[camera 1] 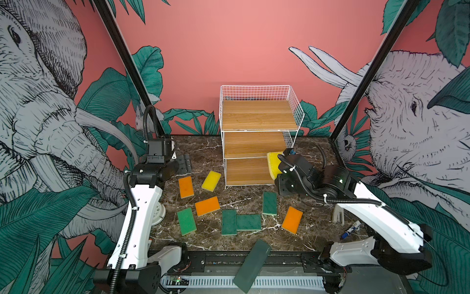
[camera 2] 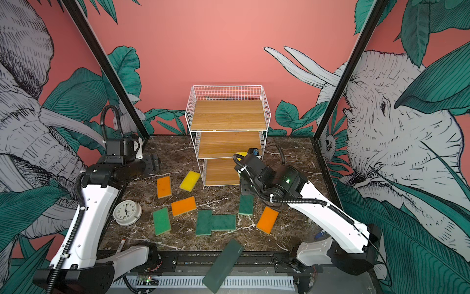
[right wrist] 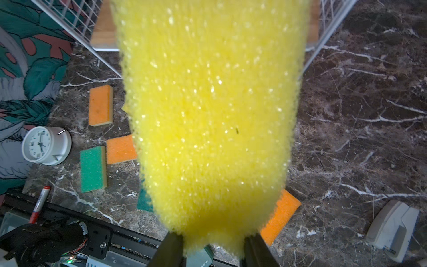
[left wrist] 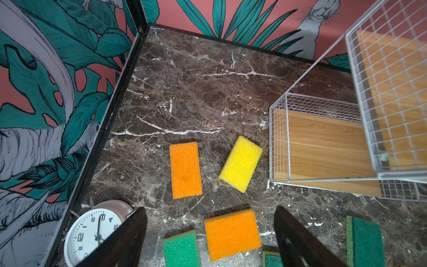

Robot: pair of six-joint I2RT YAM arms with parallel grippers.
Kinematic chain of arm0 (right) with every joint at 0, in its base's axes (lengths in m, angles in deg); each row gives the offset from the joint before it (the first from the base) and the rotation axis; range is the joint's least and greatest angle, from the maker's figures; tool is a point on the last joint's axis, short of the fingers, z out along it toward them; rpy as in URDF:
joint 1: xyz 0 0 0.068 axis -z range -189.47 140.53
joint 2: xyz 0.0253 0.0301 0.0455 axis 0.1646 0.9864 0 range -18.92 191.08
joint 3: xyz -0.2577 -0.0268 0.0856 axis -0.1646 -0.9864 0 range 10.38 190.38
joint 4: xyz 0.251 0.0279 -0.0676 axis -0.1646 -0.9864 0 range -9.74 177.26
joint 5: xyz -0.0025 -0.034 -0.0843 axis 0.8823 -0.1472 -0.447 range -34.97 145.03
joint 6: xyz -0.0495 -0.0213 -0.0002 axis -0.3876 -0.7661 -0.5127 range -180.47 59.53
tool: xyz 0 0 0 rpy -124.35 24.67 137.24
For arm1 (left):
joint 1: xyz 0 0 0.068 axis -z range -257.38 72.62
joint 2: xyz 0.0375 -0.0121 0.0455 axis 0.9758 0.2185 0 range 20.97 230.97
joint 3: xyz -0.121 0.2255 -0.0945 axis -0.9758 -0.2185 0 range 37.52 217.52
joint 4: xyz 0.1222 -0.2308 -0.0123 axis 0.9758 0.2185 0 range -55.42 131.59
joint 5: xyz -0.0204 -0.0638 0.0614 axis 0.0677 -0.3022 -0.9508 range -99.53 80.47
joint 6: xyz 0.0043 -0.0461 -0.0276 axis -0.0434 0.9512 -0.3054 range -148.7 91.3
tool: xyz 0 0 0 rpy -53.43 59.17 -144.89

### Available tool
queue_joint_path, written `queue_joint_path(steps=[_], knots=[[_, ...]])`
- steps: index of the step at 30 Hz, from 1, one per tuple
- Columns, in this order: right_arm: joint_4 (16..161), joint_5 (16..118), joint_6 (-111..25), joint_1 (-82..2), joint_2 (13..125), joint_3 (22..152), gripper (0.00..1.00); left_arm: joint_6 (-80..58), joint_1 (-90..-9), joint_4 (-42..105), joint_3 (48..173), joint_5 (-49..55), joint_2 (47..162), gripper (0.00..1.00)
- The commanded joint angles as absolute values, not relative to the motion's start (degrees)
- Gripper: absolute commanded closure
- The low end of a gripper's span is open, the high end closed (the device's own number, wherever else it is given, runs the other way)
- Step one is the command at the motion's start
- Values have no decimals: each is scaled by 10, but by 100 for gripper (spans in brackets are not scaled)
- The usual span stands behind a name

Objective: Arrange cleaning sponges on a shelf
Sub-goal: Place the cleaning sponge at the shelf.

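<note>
Right wrist view: right gripper [right wrist: 211,245] clamps yellow sponge [right wrist: 208,111], long axis aimed straight into the shelf [right wrist: 101,34] ahead.

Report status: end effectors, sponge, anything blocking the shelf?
Right end effector clamped on yellow sponge raised in front of shelf. Left end effector open, empty. Nothing blocking.
</note>
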State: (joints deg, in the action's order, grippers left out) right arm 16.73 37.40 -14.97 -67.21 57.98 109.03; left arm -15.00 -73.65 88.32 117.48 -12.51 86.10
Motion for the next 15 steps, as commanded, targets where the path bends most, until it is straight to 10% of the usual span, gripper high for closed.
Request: queue_joint_path(steps=[1, 15], knots=[[124, 361, -180, -679, 598, 1149, 63, -149, -735, 902, 1197, -114, 847, 12], [83, 285, -288, -677, 679, 1388, 59, -156, -734, 911, 1286, -66, 867, 12]])
